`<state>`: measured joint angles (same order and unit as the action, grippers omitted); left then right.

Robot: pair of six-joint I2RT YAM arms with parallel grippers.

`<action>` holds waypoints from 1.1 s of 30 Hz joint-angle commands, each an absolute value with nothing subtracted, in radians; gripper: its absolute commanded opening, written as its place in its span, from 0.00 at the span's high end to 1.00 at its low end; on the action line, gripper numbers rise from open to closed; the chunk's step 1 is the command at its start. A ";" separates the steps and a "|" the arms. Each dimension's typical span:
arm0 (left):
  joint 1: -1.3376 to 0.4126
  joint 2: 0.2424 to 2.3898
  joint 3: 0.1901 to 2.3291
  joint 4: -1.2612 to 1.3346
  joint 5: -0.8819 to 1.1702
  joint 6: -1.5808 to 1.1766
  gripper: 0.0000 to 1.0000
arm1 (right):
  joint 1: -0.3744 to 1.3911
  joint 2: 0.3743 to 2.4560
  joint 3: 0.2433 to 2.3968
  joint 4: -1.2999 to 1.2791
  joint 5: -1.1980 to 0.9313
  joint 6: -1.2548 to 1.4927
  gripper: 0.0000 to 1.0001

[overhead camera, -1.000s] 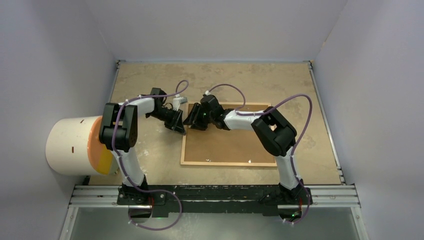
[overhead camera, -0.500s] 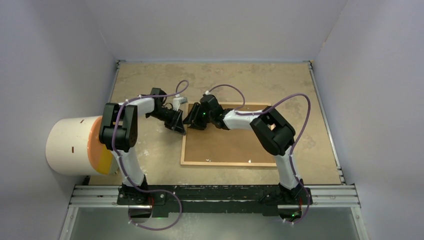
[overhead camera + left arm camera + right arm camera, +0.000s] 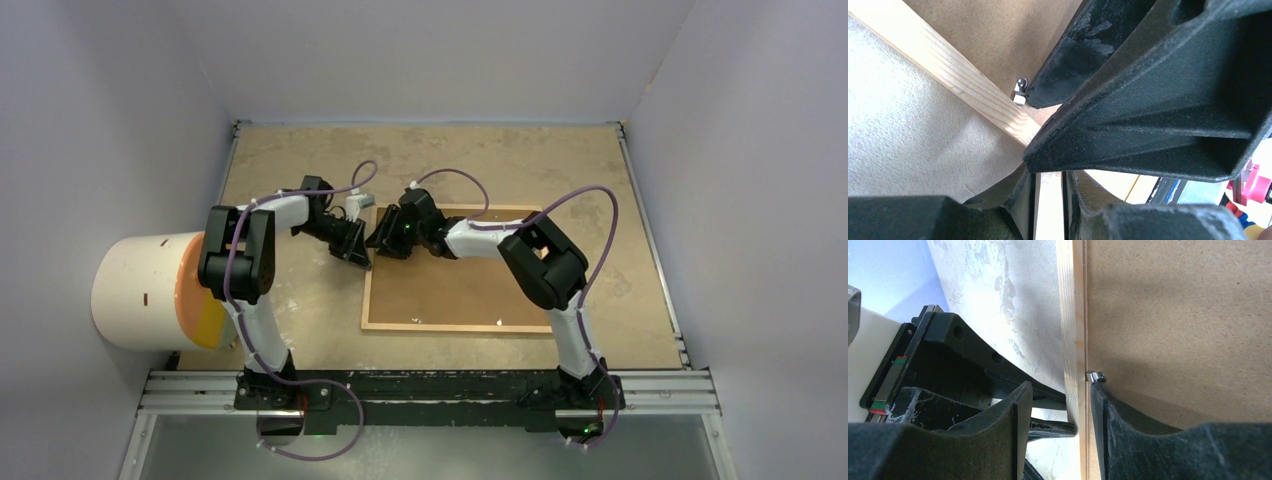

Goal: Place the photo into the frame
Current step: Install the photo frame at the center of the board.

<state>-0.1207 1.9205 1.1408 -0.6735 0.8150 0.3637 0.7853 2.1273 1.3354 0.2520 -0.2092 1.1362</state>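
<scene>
The frame (image 3: 455,326) lies face down on the table, its brown backing board (image 3: 450,285) on top. The photo is hidden. My left gripper (image 3: 355,250) is at the frame's left edge, about halfway along it. In the left wrist view it (image 3: 1049,210) is shut on the light-wood moulding (image 3: 948,70). My right gripper (image 3: 385,243) is just across that edge and stands open (image 3: 1058,405) astride the moulding (image 3: 1070,315). One of its fingers is outside the frame. The other rests on the backing board against a small metal tab (image 3: 1096,376).
A white cylinder with an orange end (image 3: 140,290) lies at the left, beside the left arm. Grey walls close in the table on three sides. A metal rail (image 3: 430,392) runs along the near edge.
The right gripper has crept slightly left over the frame's edge and its jaws have narrowed a little. The left arm and the frame have not moved.
</scene>
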 commanded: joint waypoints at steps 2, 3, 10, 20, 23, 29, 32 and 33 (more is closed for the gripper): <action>-0.131 1.950 1.106 -0.685 0.680 0.469 1.00 | 0.791 2.176 1.359 0.267 -0.141 1.135 0.51; -0.130 1.950 1.106 -0.688 0.677 0.470 1.00 | 0.791 2.175 1.358 0.268 -0.145 1.135 0.51; -0.114 1.945 1.122 -0.721 0.676 0.496 1.00 | 0.790 2.075 1.306 0.281 -0.204 1.133 0.48; -0.099 1.935 1.127 -0.739 0.676 0.509 1.00 | 0.749 2.081 1.365 0.221 -0.206 1.022 0.44; -0.095 1.939 1.131 -0.744 0.679 0.513 1.00 | 0.749 2.106 1.395 0.203 -0.190 0.994 0.43; -0.093 1.942 1.128 -0.750 0.682 0.521 1.00 | 0.749 2.156 1.437 0.199 -0.194 0.982 0.43; -0.091 1.942 1.126 -0.751 0.681 0.527 1.00 | 0.749 2.170 1.447 0.210 -0.184 0.982 0.43; -0.089 1.944 1.126 -0.753 0.681 0.529 1.00 | 0.749 2.174 1.450 0.218 -0.179 0.983 0.43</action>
